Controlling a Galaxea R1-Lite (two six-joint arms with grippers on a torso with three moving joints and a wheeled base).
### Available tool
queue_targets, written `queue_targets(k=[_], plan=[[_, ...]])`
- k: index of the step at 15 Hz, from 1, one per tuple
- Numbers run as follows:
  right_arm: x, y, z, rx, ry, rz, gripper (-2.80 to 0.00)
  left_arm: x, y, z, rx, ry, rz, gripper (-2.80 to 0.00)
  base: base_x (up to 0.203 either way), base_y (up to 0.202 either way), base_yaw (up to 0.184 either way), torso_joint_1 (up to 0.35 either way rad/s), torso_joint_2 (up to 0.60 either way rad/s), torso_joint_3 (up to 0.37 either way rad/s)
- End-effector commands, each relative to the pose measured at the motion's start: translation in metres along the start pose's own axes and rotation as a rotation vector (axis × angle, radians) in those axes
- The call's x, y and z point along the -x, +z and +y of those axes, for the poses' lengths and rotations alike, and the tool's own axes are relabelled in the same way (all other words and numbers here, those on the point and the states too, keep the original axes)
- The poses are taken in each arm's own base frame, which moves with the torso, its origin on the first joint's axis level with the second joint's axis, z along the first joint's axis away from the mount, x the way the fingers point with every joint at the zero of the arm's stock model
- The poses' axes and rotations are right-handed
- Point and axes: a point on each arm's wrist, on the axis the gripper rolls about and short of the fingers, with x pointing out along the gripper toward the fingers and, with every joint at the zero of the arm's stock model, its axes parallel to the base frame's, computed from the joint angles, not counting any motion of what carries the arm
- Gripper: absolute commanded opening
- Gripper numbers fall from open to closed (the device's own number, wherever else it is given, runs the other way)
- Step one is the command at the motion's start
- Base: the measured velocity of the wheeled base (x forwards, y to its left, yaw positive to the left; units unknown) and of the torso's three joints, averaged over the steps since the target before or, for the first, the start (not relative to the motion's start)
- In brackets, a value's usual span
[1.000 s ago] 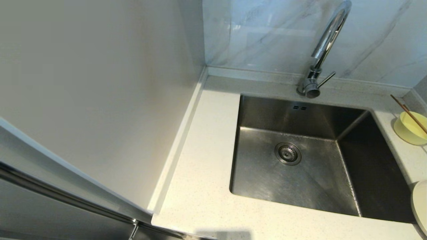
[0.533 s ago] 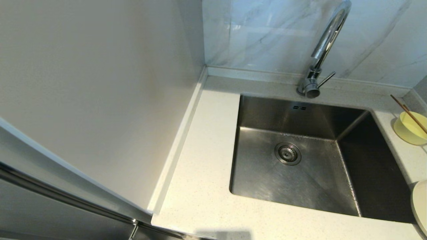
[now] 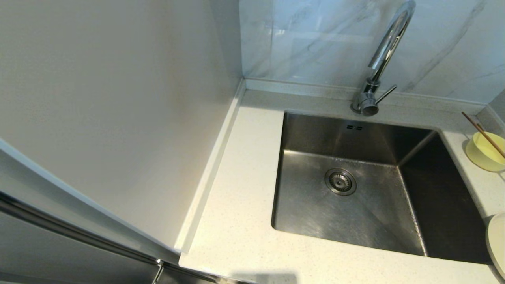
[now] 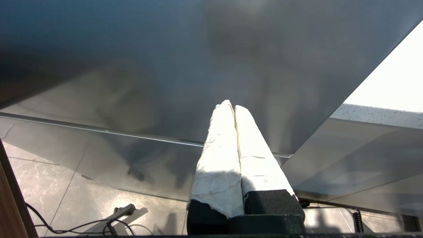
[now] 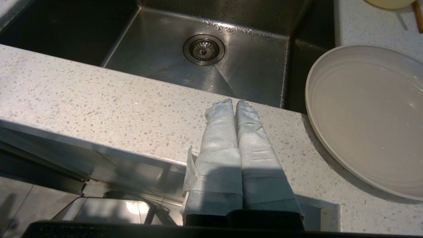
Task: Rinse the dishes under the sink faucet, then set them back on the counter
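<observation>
Plate [image 5: 366, 119]: on counter [image 5: 99, 99], right of sink [image 3: 355, 197], untouched. Right gripper [image 5: 235, 102]: jaws together, empty, at counter's front edge, plate just beside, nearer arm. Left gripper [image 4: 231, 106]: jaws together, parked above counter height, out over the floor.

Sink [image 3: 355, 213]: brushed steel, matt sheen, fine scratches; drain [image 3: 340, 182] metal, ribbed. Faucet [image 3: 384, 55]: polished chrome, mirror-glossy. Table [image 3: 240, 205]: speckled stone-like, smooth, satin. Wall panel [image 3: 315, 39]: grey-veined marble look, glossy. Bowl [image 3: 483, 154]: pale yellow, smooth, matt. Chopsticks [image 3: 483, 134]: brown wood. Plate [image 5: 370, 115]: off-white, smooth, slight gloss. Right end effector [image 5: 235, 102] and left end effector [image 4: 230, 105]: fingers wrapped in white wrinkled tape or cloth, matt; black rough base.
</observation>
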Motion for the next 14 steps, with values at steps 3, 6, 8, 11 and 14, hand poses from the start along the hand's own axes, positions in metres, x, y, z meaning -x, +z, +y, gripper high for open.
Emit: queue_targets(k=[3, 6, 8, 11, 14], plan=[[-0.0007, -0.0024, 0.0000, 0.000, 0.000, 0.012, -2.80, 0.0000, 0.0000, 0.0000, 0.000, 0.000, 0.000, -2.80, 0.000, 0.000, 0.000, 0.000, 0.00, 0.000], [-0.0007, -0.0024, 0.0000, 0.000, 0.000, 0.012, -2.80, 0.0000, 0.0000, 0.0000, 0.000, 0.000, 0.000, -2.80, 0.000, 0.000, 0.000, 0.000, 0.00, 0.000], [-0.0008, -0.0023, 0.0000, 0.000, 0.000, 0.013, -2.80, 0.0000, 0.0000, 0.0000, 0.000, 0.000, 0.000, -2.80, 0.000, 0.000, 0.000, 0.000, 0.00, 0.000], [-0.0007, -0.0023, 0.0000, 0.000, 0.000, 0.012, -2.80, 0.0000, 0.0000, 0.0000, 0.000, 0.000, 0.000, -2.80, 0.000, 0.000, 0.000, 0.000, 0.00, 0.000], [-0.0009, -0.0028, 0.0000, 0.000, 0.000, 0.014, -2.80, 0.0000, 0.0000, 0.0000, 0.000, 0.000, 0.000, -2.80, 0.000, 0.000, 0.000, 0.000, 0.00, 0.000]])
